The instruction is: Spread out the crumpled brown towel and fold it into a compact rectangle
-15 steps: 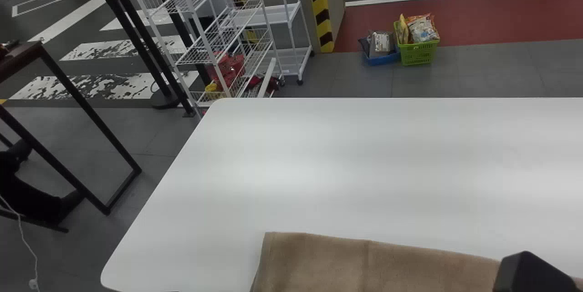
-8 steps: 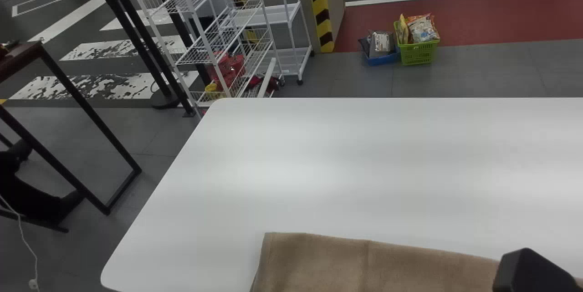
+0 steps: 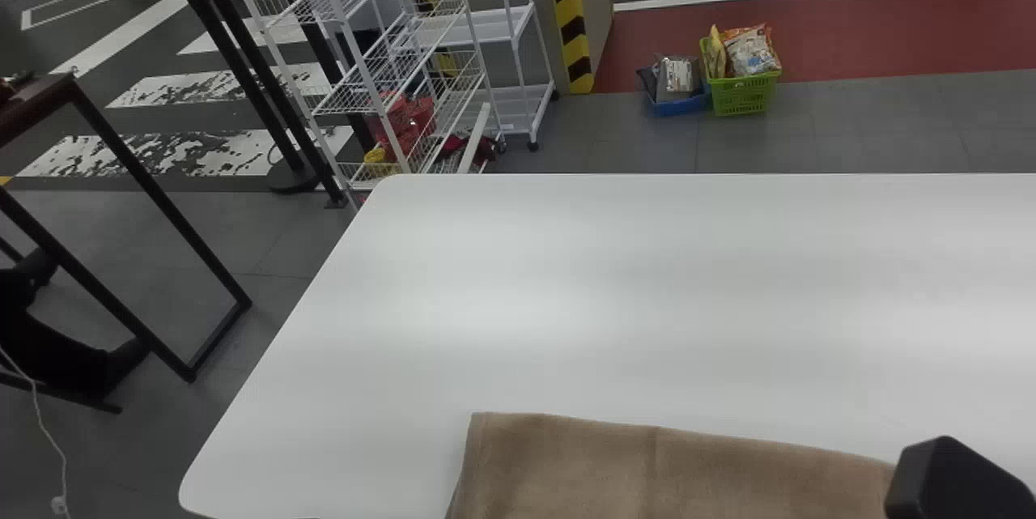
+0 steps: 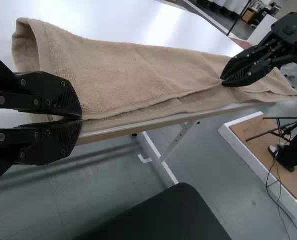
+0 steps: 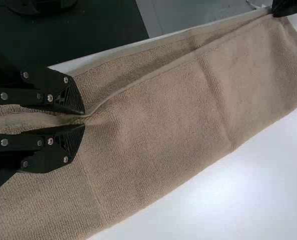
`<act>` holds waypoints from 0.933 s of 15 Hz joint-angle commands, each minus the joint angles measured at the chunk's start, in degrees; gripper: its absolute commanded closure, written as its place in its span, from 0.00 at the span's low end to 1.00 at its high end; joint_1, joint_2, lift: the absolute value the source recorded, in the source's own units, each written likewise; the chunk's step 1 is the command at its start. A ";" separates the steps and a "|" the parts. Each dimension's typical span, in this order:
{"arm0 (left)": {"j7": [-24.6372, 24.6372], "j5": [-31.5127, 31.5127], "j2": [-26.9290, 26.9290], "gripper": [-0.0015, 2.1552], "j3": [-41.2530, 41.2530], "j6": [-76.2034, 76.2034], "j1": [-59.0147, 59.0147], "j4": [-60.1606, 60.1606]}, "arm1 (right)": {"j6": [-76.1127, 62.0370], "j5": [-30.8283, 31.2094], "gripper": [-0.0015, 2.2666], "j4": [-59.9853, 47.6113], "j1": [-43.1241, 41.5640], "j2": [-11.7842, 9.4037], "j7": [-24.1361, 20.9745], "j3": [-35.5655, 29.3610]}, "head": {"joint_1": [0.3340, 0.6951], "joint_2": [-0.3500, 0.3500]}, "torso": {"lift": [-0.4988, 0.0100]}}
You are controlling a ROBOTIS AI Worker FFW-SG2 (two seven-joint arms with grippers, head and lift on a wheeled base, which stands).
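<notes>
While the left gripper [image 4: 82, 120], a unit with two flat black fingers, stood at the near side of the work surface, its jaws were clenched on the edge of the soft brown terry towel [image 3: 566, 462], close to the towel's left end. The right gripper [image 3: 955, 478], of the same black type, was located farther right along that edge. In the right wrist view, I confirmed that the right gripper [image 5: 84, 120] had its jaws pinched on a raised ridge of the cloth.

The towel lay as a long folded strip beside the near edge of the white rectangular table [image 3: 647, 284] with rounded corners. Its upper layer ended just short of the lower layer's edge along the near side; the far side ran fairly straight, with shallow creases crossing the cloth. At the left end, I noted the material curled into an open loop.

Beyond the table, on the grey tiled floor, I observed a white wire shelving rack [image 3: 380, 74] at left. To its right were a yellow-and-black striped column [image 3: 571, 17], a low blue container [image 3: 681, 105] and a green plastic basket [image 3: 743, 95] loaded with packets.
</notes>
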 commanded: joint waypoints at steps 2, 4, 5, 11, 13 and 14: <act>0.00 0.00 0.00 0.47 -0.02 0.00 -0.01 0.00 | 0.36 -1.32 0.47 -1.53 0.00 0.10 0.19 -1.91 | 1.00 1.00 | 0.73; -0.08 0.00 0.00 0.47 -0.02 0.00 -0.01 0.00 | 0.18 -1.85 0.59 -1.80 0.44 0.10 0.19 -2.26 | 1.00 1.00 | 0.73; 0.00 0.00 0.00 0.47 -0.02 0.00 -0.01 0.00 | 0.18 -1.85 0.59 -1.80 0.62 0.10 0.19 -2.26 | 1.00 1.00 | 0.73; -0.08 -0.18 0.00 0.47 -0.02 0.00 -0.27 -0.09 | -0.70 -3.52 0.58 -2.67 2.11 -1.13 0.19 -2.26 | 1.00 1.00 | 0.73; -0.08 -0.18 0.09 0.47 0.24 0.00 -0.27 0.00 | -2.28 -3.69 0.58 -3.11 2.81 -1.92 0.19 -2.97 | 1.00 1.00 | 0.73; -0.08 -0.09 0.18 0.47 0.33 0.00 -0.27 -0.09 | -3.33 -2.82 0.58 -2.94 3.25 -3.59 0.19 -2.26 | 1.00 1.00 | 0.73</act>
